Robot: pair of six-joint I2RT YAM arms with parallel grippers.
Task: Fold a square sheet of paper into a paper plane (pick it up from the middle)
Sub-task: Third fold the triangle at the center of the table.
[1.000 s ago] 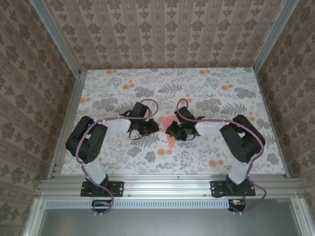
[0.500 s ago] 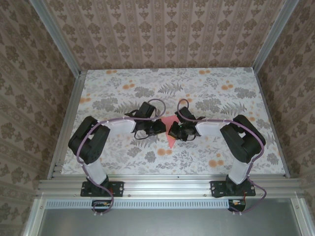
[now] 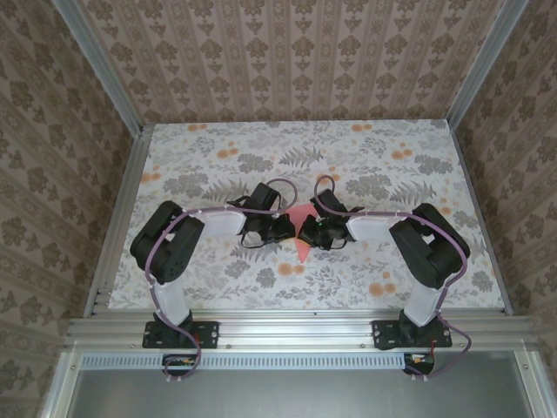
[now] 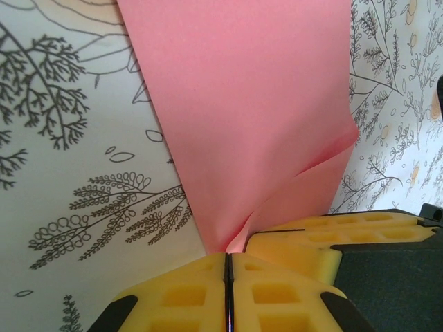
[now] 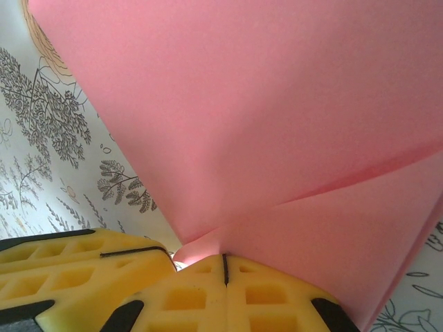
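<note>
The pink paper plane [image 3: 300, 240] lies at mid-table, a folded sheet with its point towards the near edge. My left gripper [image 3: 284, 226] and right gripper [image 3: 306, 230] meet over it from either side. In the left wrist view the folded paper [image 4: 242, 104] runs down to the left gripper [image 4: 226, 256], whose yellow pads are shut on its edge. The right gripper's pads [image 4: 325, 232] sit close beside. In the right wrist view the paper [image 5: 277, 124] shows a crease, and the right gripper [image 5: 223, 257] is shut on its edge, with the left gripper's pads [image 5: 76, 256] alongside.
The table [image 3: 418, 183] has a grey leaf print with orange flowers. Aluminium rails [image 3: 122, 218] run along its left and right edges, and patterned walls stand on three sides. Both arm bases [image 3: 178, 335] are bolted at the near edge.
The left arm has swung right to reach the paper, and its gripper has shut on the edge. The right gripper has shut on the paper and stayed in place.
</note>
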